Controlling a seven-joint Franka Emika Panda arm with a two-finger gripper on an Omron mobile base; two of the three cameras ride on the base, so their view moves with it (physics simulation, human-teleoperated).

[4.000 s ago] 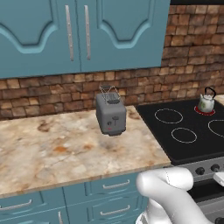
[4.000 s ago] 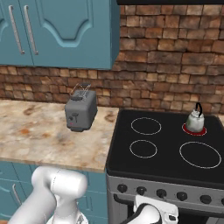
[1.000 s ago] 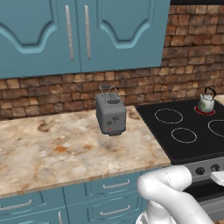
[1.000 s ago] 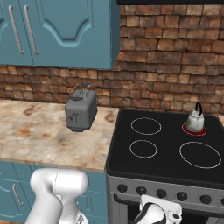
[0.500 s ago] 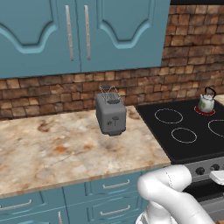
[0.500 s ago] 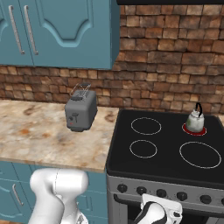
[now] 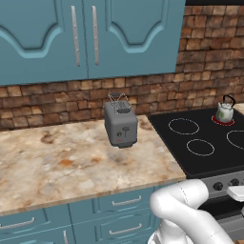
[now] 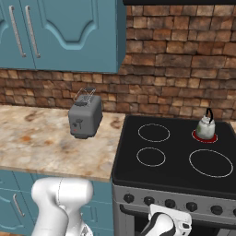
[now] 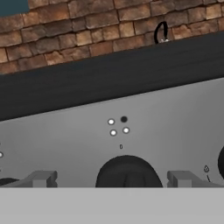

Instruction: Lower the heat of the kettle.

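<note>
Hand view: gripper [image 9: 111, 179] fingers spread apart, straddling a round black stove knob [image 9: 127, 171] (not yet clamped). Small silvery-green kettle [image 8: 206, 126] sits on the glowing red back burner [image 8: 197, 136]. Next, likely: close on the knob, turn down.

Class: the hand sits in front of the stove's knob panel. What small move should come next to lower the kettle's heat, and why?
Probably ease the hand straight forward to close on the dark knob centred between its open fingers. The kettle sits on a burner glowing red, so the heat is still on.

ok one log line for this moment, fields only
phase: at stove knob | gripper: open, fingers either side of black knob | kettle: on red-lit back burner
</note>
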